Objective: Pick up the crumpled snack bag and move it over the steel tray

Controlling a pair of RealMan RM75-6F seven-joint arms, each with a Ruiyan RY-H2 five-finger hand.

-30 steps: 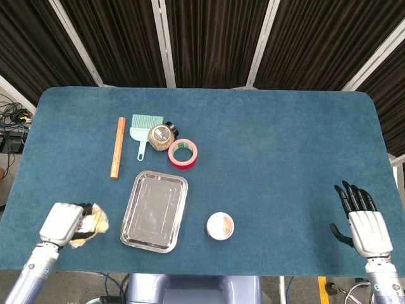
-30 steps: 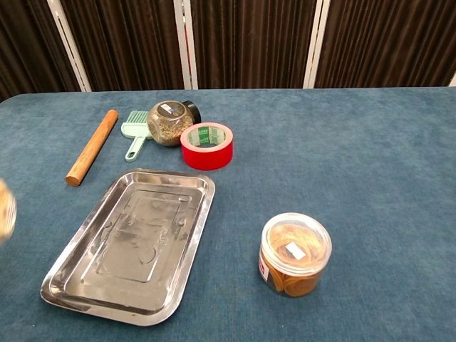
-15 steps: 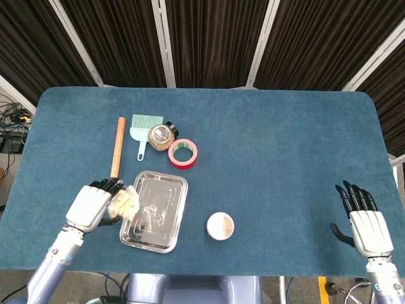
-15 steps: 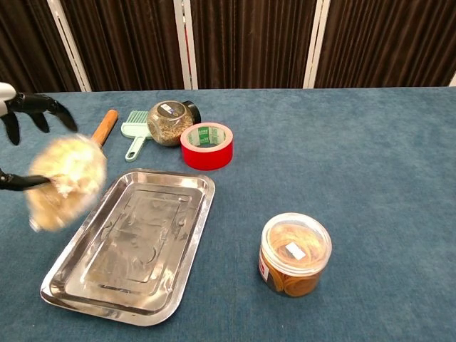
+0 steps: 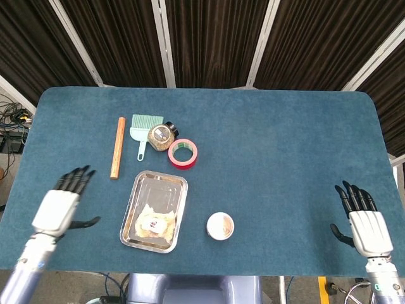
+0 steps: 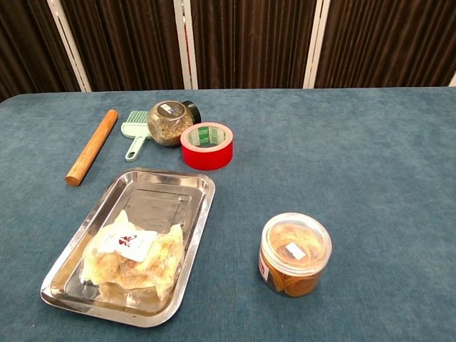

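On the near half of the steel tray (image 6: 203, 187) the crumpled snack bag (image 6: 132, 258) is lying flat, label up, inside the rim and touching nothing but the tray floor; same read from the head view, bag (image 5: 152, 221) in the tray's (image 5: 135, 190) near end. Left hand (image 5: 60, 206) is sitting left of the tray, well apart from it, fingers spread wide and holding nothing. Right hand (image 5: 364, 223) is sitting at the near right corner of the table (image 5: 285, 145), fingers also spread, nothing in it. Neither hand is showing in the chest view. Right of the tray, near edge, a clear lidded jar (image 6: 294, 254) with amber contents is standing upright, apart from the tray. Far of the tray: red tape roll (image 6: 206, 144) lying flat, round glass jar (image 6: 169, 122) on its side just beside it, green hand brush (image 6: 134, 131) left of that, wooden rolling pin (image 6: 92, 146) lying furthest left.
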